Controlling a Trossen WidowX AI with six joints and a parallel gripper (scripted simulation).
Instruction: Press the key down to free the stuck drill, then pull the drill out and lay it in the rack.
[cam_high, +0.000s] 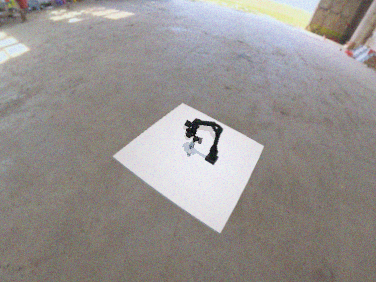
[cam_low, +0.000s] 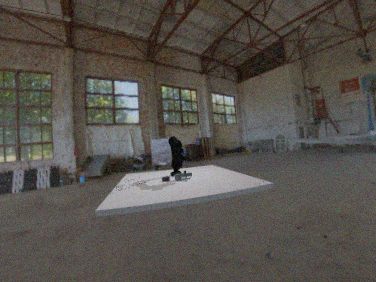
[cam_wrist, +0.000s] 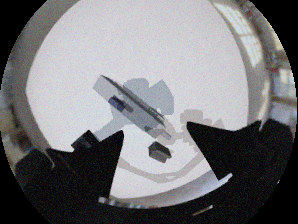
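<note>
You've got the gripper (cam_high: 191, 136) (cam_low: 176, 172) (cam_wrist: 156, 129) released right now, operator, nothing between its fingers, and in the wrist view they're spread wide, one black wedge coming in from the lower left, the other from the lower right. Look between and above the tips: there's your long grey assembly (cam_low: 184, 176) (cam_wrist: 132, 107), running on a slant from the upper left of centre down to just right of centre, with a dark blue piece (cam_wrist: 117, 103) on its upper-left half. Which part is the drill and which the key, you can't tell at this size; nor can you pick out the rack for certain. Just below the assembly's lower-right end sits a small dark block (cam_low: 165, 178) (cam_wrist: 159, 152), apart from it, and it shows between the two fingers. Over in the exterior view, that block is just left of the grey assembly, both at the foot of your black arm (cam_high: 217, 137) (cam_low: 176, 152), near the centre of the frame. And from the top, you see the arm arching over the middle of the white board (cam_high: 185, 190) (cam_low: 200, 192) (cam_wrist: 75, 45), its base at lower right of the arch, the hand end on the left.
</note>
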